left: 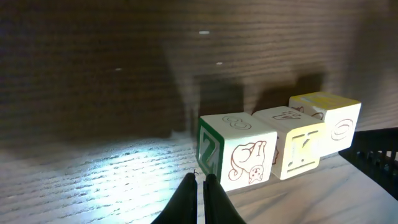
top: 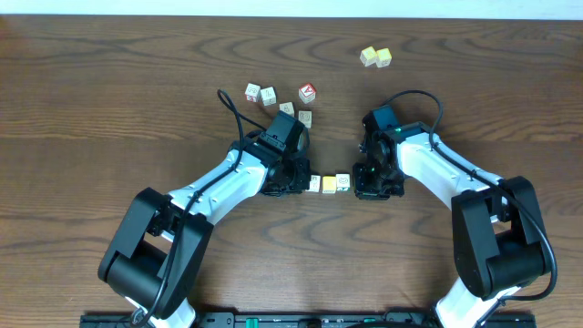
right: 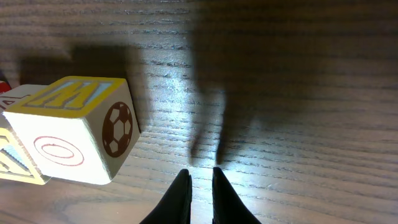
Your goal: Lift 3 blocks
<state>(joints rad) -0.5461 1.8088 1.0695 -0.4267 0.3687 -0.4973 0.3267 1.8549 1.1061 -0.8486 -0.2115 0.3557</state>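
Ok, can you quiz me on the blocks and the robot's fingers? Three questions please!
1. True or false: the red block is part of the row of blocks in the middle.
2. How many blocks make up that row? A) two B) three C) five
3. Fill in the gap: the left fingers are ____ and hold nothing.
Key: 1 false; 2 B; 3 shut.
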